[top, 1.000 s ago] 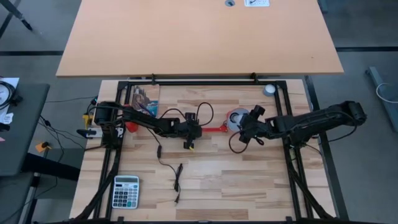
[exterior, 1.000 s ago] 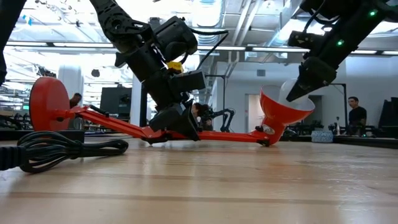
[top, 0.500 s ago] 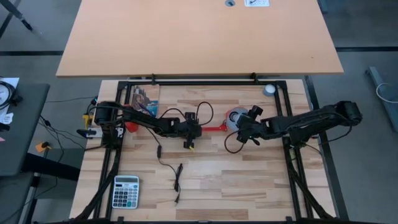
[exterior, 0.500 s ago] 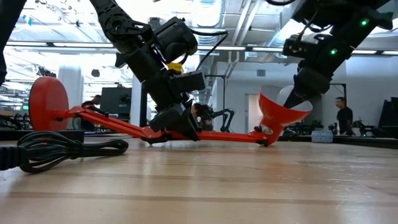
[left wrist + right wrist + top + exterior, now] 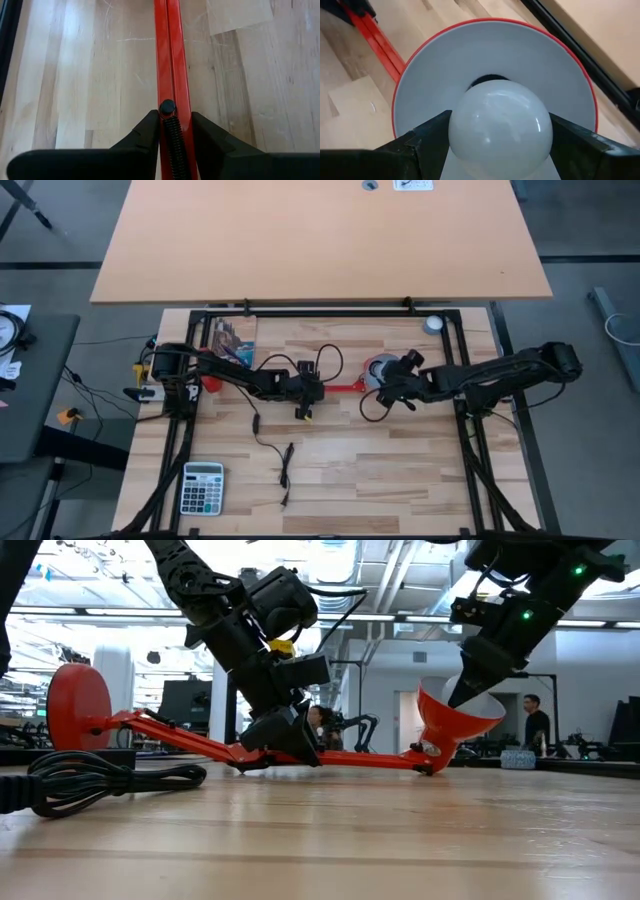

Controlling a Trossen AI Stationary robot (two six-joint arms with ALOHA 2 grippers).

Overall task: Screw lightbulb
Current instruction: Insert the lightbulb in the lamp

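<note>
The right pincer (image 5: pixel 500 150) pinches the small white pear-shaped lightbulb (image 5: pixel 501 125) at the mouth of the red lamp shade with white inside (image 5: pixel 445 65), its base aimed at the socket. The left pincer (image 5: pixel 172 135) clamps the red metal lamp arm (image 5: pixel 170 60) against the wooden worktop (image 5: pixel 350 450). Insertion seems underway; next likely comes seating the base, then twisting.

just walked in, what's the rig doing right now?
The left gripper pins the red lamp's arm against the wooden table. The right gripper grips a small white pear-shaped lightbulb and holds it inside the red lamp shade, in front of the dark socket hole. Whether the bulb has entered the socket cannot be seen.
</note>
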